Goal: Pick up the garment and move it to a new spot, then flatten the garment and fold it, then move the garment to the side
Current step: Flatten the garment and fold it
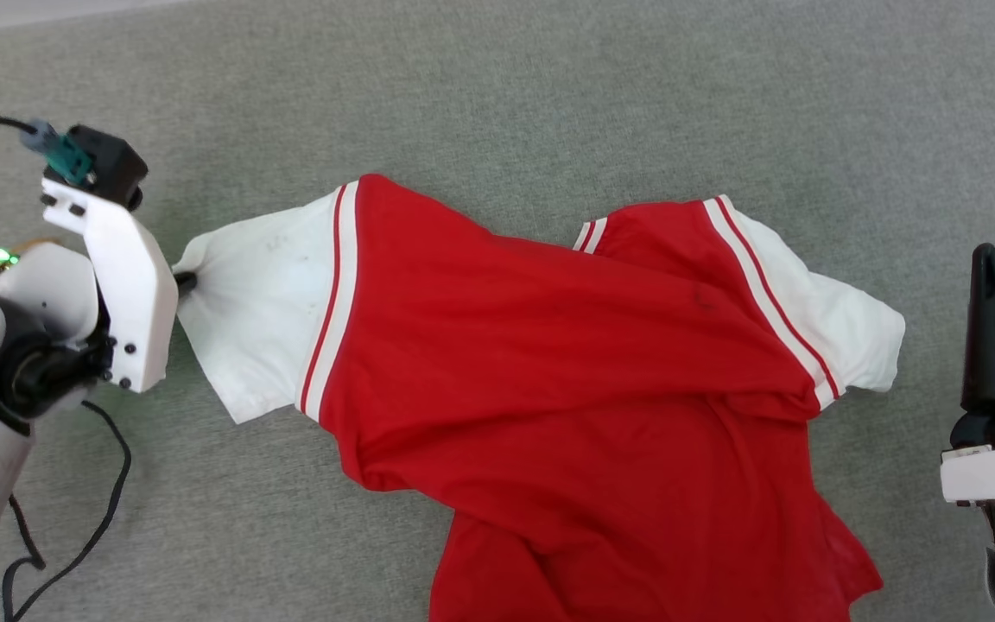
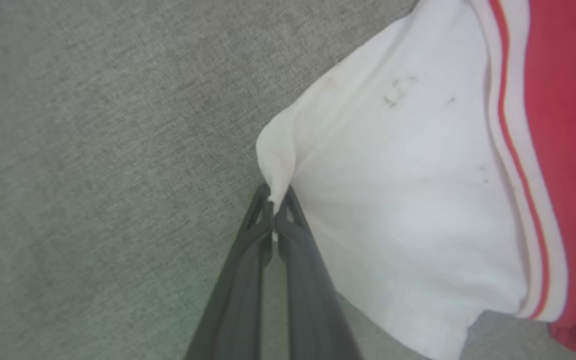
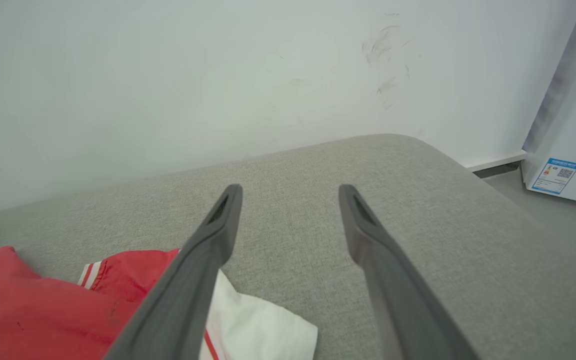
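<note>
The garment (image 1: pixel 549 363), a red T-shirt with white striped sleeves, lies rumpled across the grey cushion. My left gripper (image 1: pixel 185 280) is at its left sleeve. In the left wrist view the left gripper (image 2: pixel 274 210) is shut on the corner of the white sleeve (image 2: pixel 408 200), a small peak of cloth pinched between the fingertips. My right gripper (image 3: pixel 290 192) is open with nothing between its fingers, hovering right of the right sleeve (image 3: pixel 253 325). In the head view one dark finger of the right gripper (image 1: pixel 987 328) stands at the right edge, apart from the right sleeve (image 1: pixel 843 328).
The grey fabric cushion (image 1: pixel 549 112) has free room above and left of the shirt. A black cable (image 1: pixel 100 510) hangs by my left arm. A white wall (image 3: pixel 218 75) stands behind the cushion, and a white appliance (image 3: pixel 573 145) stands to the right.
</note>
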